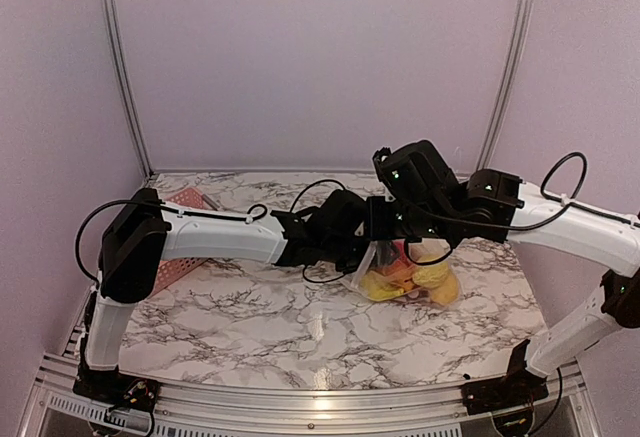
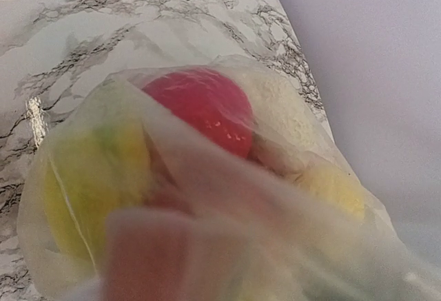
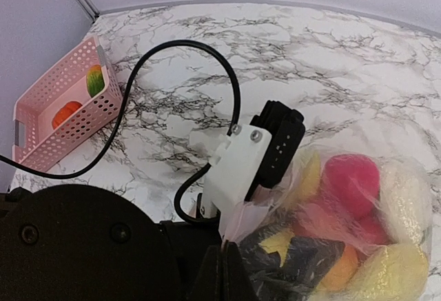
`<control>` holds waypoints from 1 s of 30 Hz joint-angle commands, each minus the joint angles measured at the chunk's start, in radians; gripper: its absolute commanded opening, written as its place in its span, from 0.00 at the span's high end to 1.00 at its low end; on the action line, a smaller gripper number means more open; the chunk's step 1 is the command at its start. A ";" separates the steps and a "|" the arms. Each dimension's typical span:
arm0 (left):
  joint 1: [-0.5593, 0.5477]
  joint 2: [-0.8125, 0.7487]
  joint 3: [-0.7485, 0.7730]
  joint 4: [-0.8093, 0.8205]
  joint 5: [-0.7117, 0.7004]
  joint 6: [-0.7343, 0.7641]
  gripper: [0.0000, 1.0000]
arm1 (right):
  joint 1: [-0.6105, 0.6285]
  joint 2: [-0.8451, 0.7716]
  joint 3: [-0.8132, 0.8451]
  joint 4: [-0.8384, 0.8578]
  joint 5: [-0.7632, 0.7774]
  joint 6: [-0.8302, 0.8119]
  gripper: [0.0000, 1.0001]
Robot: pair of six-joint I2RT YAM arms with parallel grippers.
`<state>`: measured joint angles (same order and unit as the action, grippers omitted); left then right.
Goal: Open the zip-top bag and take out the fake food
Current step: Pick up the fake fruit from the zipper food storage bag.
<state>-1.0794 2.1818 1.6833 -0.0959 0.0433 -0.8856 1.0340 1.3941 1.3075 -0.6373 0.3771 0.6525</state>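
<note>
The zip-top bag lies right of the table's middle, full of fake food. In the right wrist view a red fruit, yellow and cream pieces show through the bag. My right gripper is shut on the bag's pinkish top edge and holds it up. My left gripper reaches into the bag's mouth, dark fingers spread, a yellow piece between them. In the left wrist view plastic covers the lens; a red fruit and a yellow piece lie behind it, and my fingers are hidden.
A pink slatted basket stands at the back left near the wall, with an orange piece and a green piece in it. A black cable loops over the marble table beside the left wrist.
</note>
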 commanded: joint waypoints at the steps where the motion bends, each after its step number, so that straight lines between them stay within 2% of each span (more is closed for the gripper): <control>1: -0.007 0.072 0.060 -0.108 -0.036 0.010 0.23 | 0.014 -0.015 -0.010 0.033 -0.022 0.011 1.00; 5: -0.007 0.097 0.088 -0.132 -0.073 0.010 0.21 | 0.014 -0.025 -0.021 0.032 -0.019 0.016 1.00; 16: -0.007 0.130 0.117 -0.181 -0.092 0.015 0.07 | 0.015 -0.021 -0.031 0.033 -0.015 0.016 1.00; 19: -0.007 0.140 0.125 -0.182 -0.096 0.017 0.07 | 0.015 -0.023 -0.036 0.034 -0.014 0.016 1.00; 30: -0.007 0.159 0.152 -0.165 -0.073 0.015 0.35 | 0.014 -0.023 -0.045 0.041 -0.014 0.018 1.00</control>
<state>-1.0733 2.3054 1.8183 -0.2218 -0.0280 -0.8753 1.0218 1.3888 1.2442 -0.6830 0.4320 0.6796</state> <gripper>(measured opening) 0.674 0.005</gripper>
